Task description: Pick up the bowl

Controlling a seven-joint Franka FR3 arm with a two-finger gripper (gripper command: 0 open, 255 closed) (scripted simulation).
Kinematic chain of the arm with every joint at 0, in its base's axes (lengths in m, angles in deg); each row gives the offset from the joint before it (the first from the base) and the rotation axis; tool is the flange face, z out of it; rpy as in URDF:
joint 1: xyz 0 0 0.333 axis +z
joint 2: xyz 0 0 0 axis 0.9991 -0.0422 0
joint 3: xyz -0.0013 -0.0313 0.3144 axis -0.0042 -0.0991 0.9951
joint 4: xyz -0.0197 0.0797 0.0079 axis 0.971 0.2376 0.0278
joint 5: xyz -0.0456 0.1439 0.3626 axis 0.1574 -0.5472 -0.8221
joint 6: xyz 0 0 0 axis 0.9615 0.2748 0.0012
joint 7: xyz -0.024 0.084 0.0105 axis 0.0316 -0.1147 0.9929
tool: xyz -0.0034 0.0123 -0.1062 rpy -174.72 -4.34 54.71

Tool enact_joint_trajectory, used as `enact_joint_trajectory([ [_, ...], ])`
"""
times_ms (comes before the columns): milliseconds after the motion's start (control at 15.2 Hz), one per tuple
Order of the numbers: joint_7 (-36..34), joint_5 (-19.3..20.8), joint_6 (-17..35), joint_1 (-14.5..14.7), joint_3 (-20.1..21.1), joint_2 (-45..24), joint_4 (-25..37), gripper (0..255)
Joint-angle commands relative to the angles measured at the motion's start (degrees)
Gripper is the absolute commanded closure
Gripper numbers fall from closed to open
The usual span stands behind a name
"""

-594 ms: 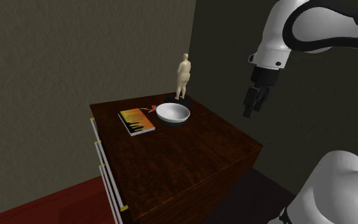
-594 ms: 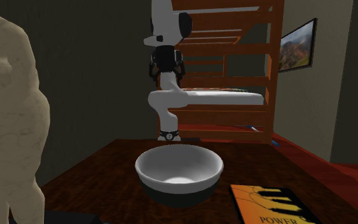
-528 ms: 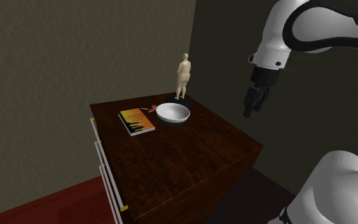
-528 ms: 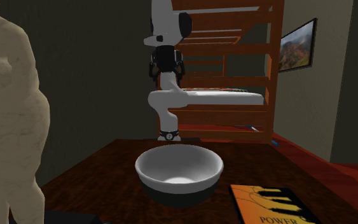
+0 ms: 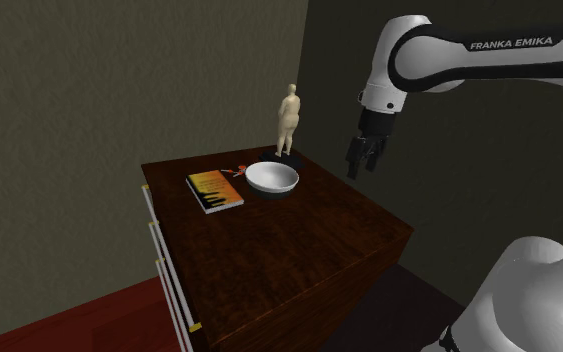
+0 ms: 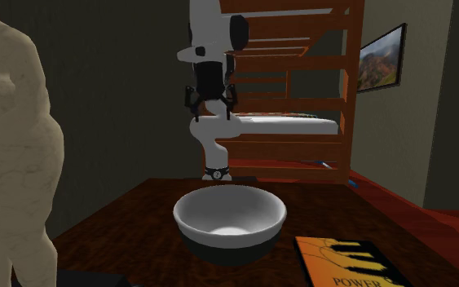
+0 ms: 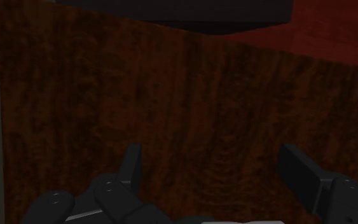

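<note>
A white bowl [image 5: 272,178] with a dark base sits on the dark wooden dresser [image 5: 299,240], near its far end. From the second exterior view the bowl [image 6: 230,222] stands close in front, upright and empty. My black gripper [image 5: 361,160] hangs in the air to the shoulder view's right of the bowl, above the dresser's far edge, well apart from it. Seen from across, the gripper [image 6: 209,102] is high behind the bowl. Its fingers [image 7: 131,167] stand wide apart over bare wood, with nothing between them.
A beige figurine [image 5: 288,118] stands just behind the bowl. An orange book [image 5: 214,191] lies beside the bowl, with a small red thing [image 5: 235,170] behind it. A dark wall [image 5: 119,80] backs the dresser. A wooden bunk bed [image 6: 301,98] stands behind the arm.
The arm has swung toward the shoulder view's left, bringing the gripper closer to the bowl and over the dresser's edge. The fingers stay open. The bowl has not moved.
</note>
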Motion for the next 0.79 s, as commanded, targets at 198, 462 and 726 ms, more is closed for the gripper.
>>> enact_joint_trajectory([
  [198, 0.86, 0.18, 5.84, -0.19, -1.03, -10.80, 5.92, 0],
  [462, 1.28, -0.11, 9.26, -0.25, -1.58, -19.39, 11.80, 0],
  [726, 1.75, -0.62, 11.54, -0.43, -2.07, -28.00, 18.83, 0],
])
